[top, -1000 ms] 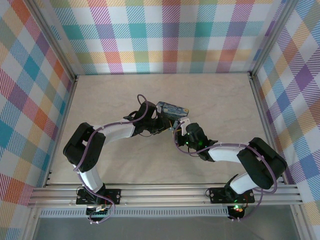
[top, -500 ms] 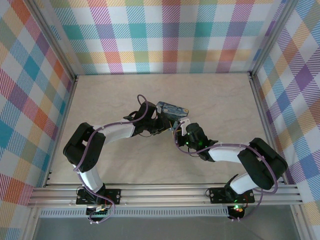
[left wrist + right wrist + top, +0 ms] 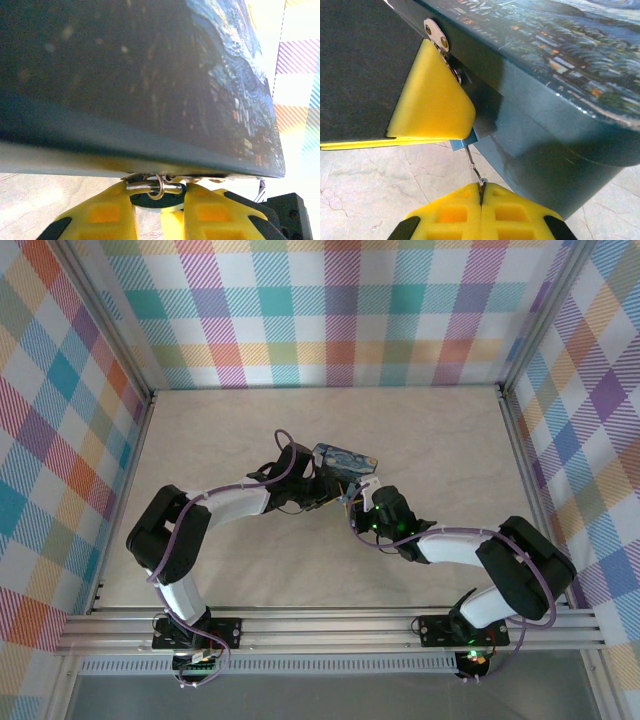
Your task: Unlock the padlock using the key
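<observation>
the task looked about midway. the key (image 3: 472, 162), a thin grey sliver, was already gripped and ran up to the padlock (image 3: 460, 145), of which a blue corner peeked out against the front wall of the tin (image 3: 555, 115). its tip met that blue body, so insertion seemed under way or just done, though the keyhole itself was hidden. whether the key had been turned could not be told. nothing showed the shackle (image 3: 152, 187) sprung: it hung as a silvery loop and bar under the tin's lower edge, below the small hasp plate (image 3: 436, 31). turning the key and freeing the shackle seemed to be what was left.

the right gripper (image 3: 481, 197) sat just below and in front of the tin, low over the surface (image 3: 380, 180). its jaws were pressed fully together, with the key's end pinched between the yellow pads and pointing up at the tin. the left gripper (image 3: 160, 196) reached in from the other side, tucked hard against the tin's wall. its jaws were drawn in narrow on either side of the shackle, apparently clamping the padlock to steady it. from overhead both arms bent inward, and their wrists met at the near side of the tin.
</observation>
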